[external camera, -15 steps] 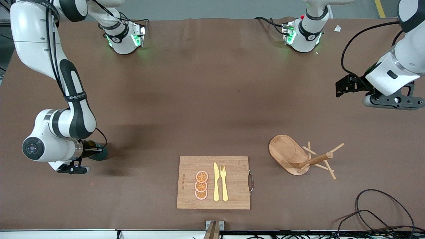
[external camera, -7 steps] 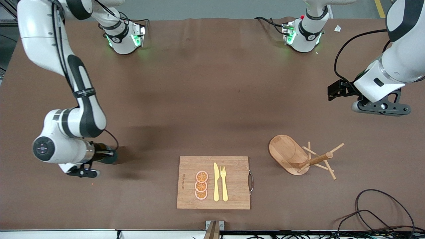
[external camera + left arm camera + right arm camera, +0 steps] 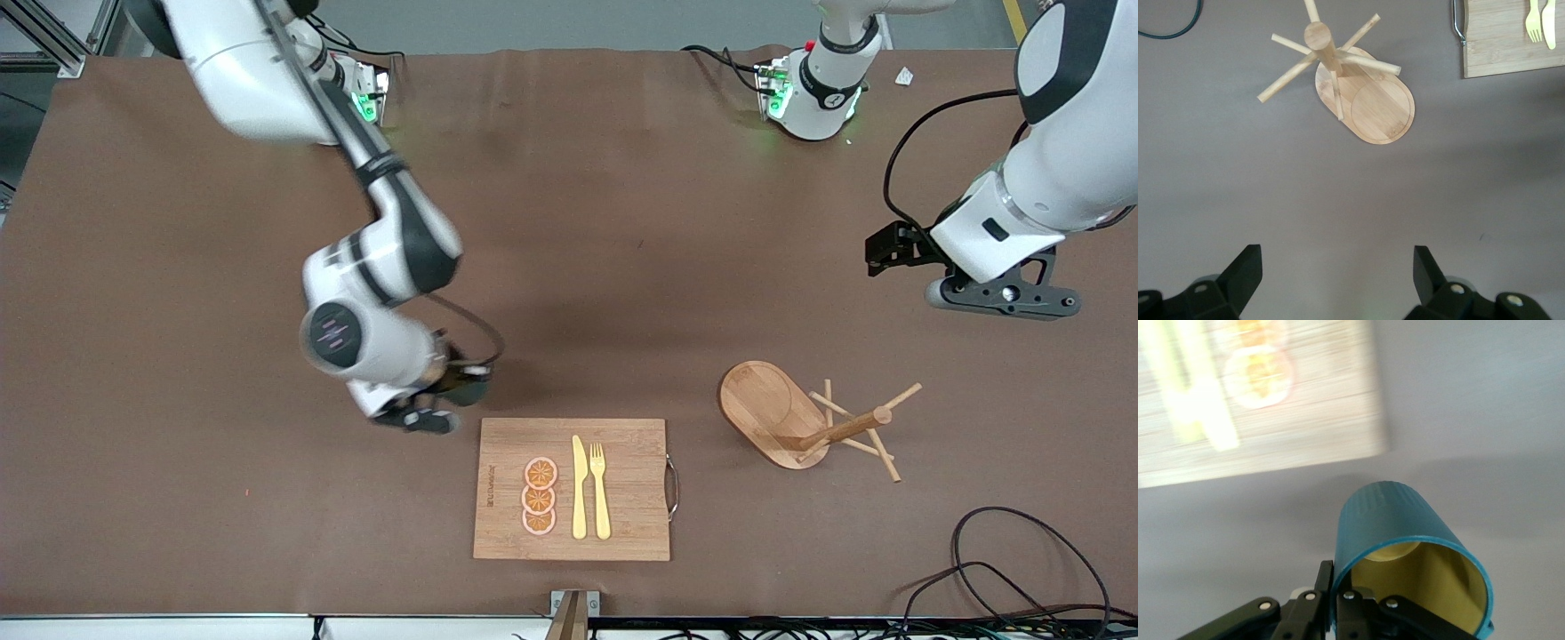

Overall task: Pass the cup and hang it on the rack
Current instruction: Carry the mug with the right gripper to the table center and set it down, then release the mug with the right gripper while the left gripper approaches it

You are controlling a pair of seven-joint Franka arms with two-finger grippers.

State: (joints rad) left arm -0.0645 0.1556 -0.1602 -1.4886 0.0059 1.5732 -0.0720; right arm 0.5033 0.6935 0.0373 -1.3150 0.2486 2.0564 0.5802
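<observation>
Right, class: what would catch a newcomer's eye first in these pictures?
The right tool holds the teal cup on its side in the air, beside the cutting board. The wooden rack stands toward the left arm's end of the table, where the left tool hangs open above bare table.

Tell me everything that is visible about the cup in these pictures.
The cup is a teal cylinder with fine ribs on its outer wall and a yellowish inside. It looks like plastic or glazed ceramic. Only a bit of the handle shows. The right gripper holds it by the rim, one finger inside and one outside, tilted on its side in the air, over the brown table beside the cutting board. In the front view the gripper mostly hides it.
</observation>
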